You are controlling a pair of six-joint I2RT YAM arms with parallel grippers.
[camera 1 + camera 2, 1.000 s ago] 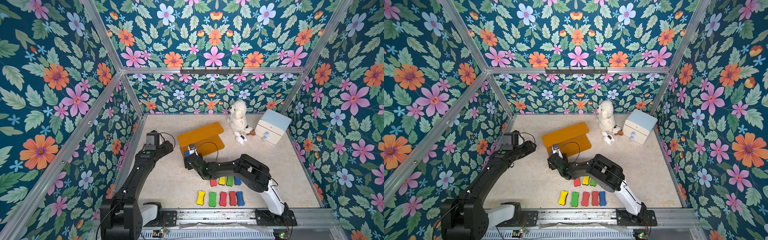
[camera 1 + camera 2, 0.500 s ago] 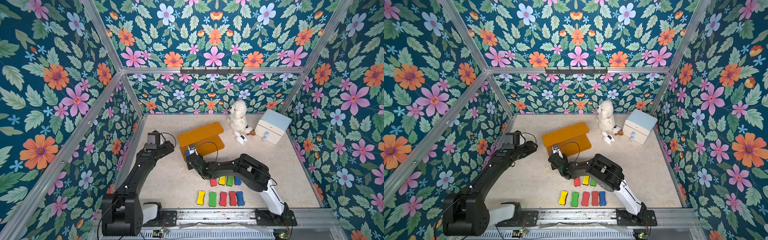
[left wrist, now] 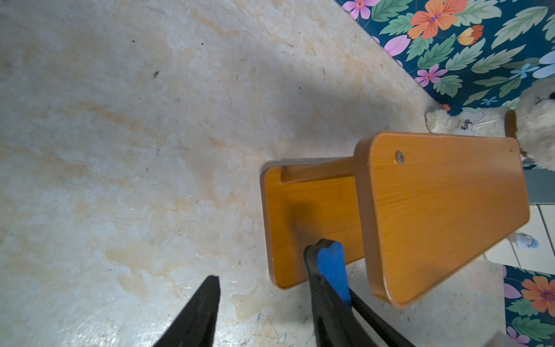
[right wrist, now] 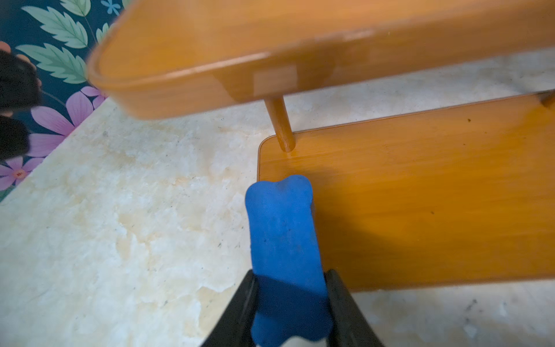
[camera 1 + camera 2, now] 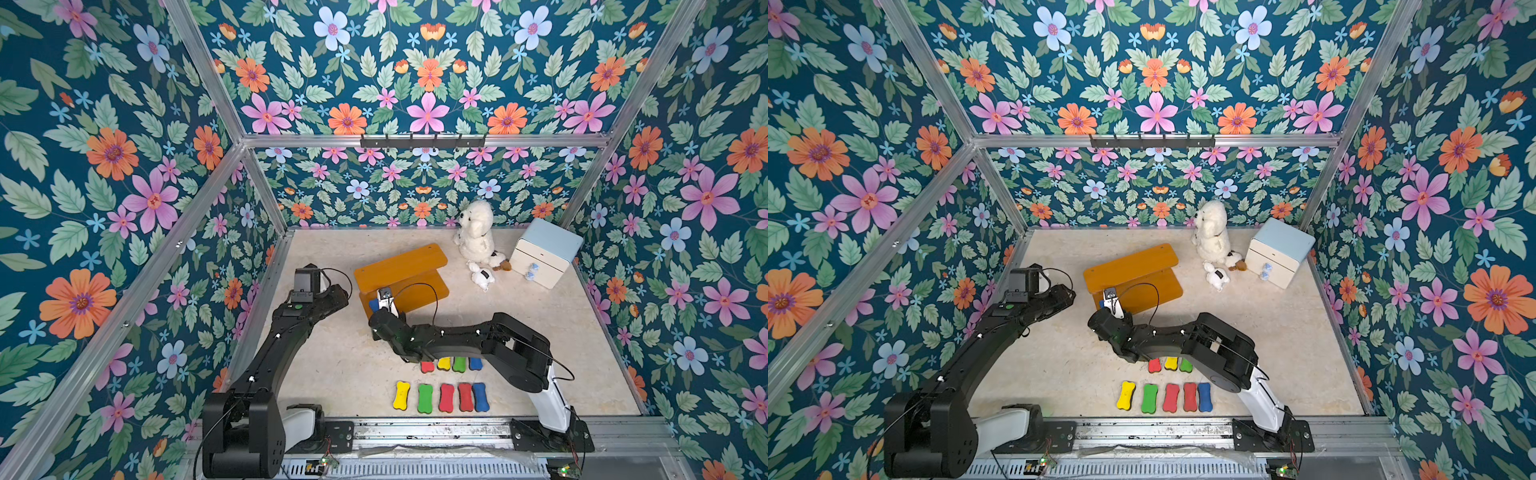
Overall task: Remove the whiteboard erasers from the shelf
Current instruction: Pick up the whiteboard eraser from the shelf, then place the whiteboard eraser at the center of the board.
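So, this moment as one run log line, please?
right gripper: shut on blue eraser | position: shelf lower-tier corner | left gripper: open, empty

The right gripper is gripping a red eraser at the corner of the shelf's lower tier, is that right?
No: it is a blue eraser, not a red one. The right wrist view shows the right gripper gripping it at the corner of the lower tier of the shelf.
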